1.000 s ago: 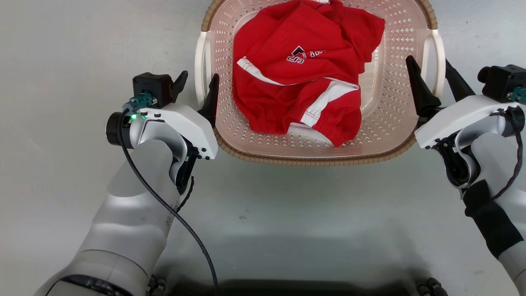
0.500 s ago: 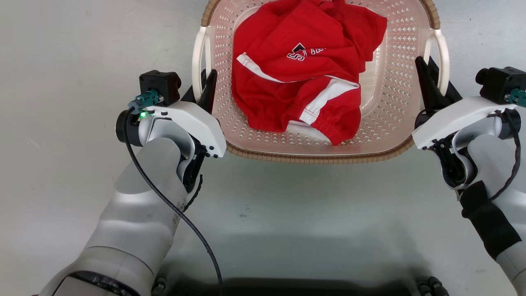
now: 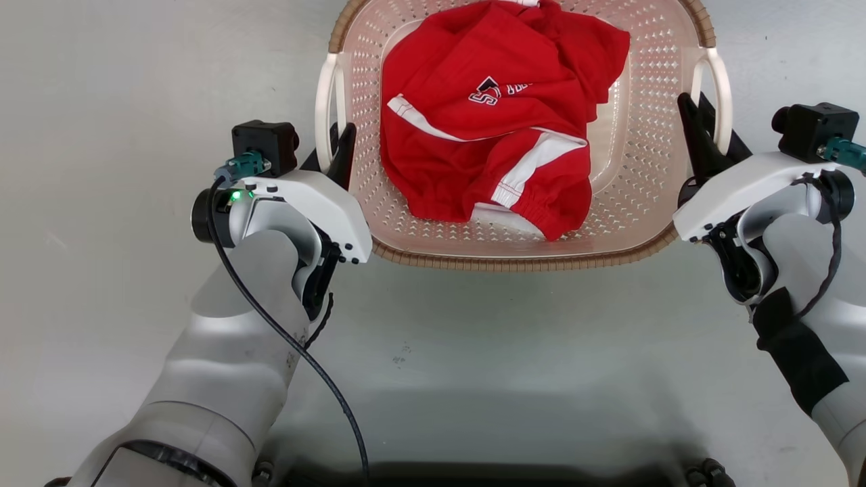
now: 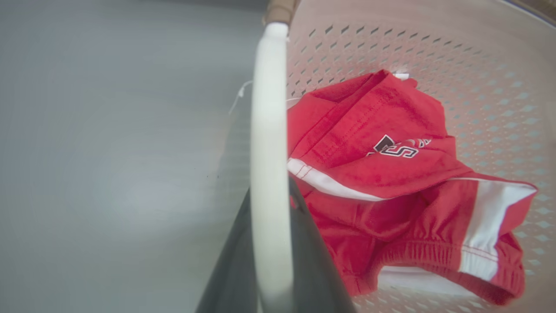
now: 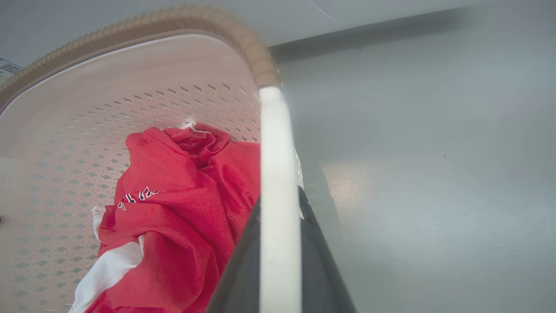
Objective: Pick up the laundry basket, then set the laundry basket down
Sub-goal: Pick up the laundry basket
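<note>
Left claw (image 3: 337,138) is clamped on the left white handle (image 3: 323,101) of the laundry basket (image 3: 514,260), a dark finger on either side of it, and the right claw (image 3: 700,111) is clamped the same way on the right white handle (image 3: 722,84). Between them, over the pale grey floor (image 3: 101,135), the basket spans the middle, its far end cut off at the picture's edge. A crumpled red garment (image 3: 500,128) with white stripes lies inside it.

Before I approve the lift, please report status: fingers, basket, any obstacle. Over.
Left fingers shut on left handle, right fingers shut on right handle. Basket between them, red clothes inside. No obstacle seen beside it.
</note>
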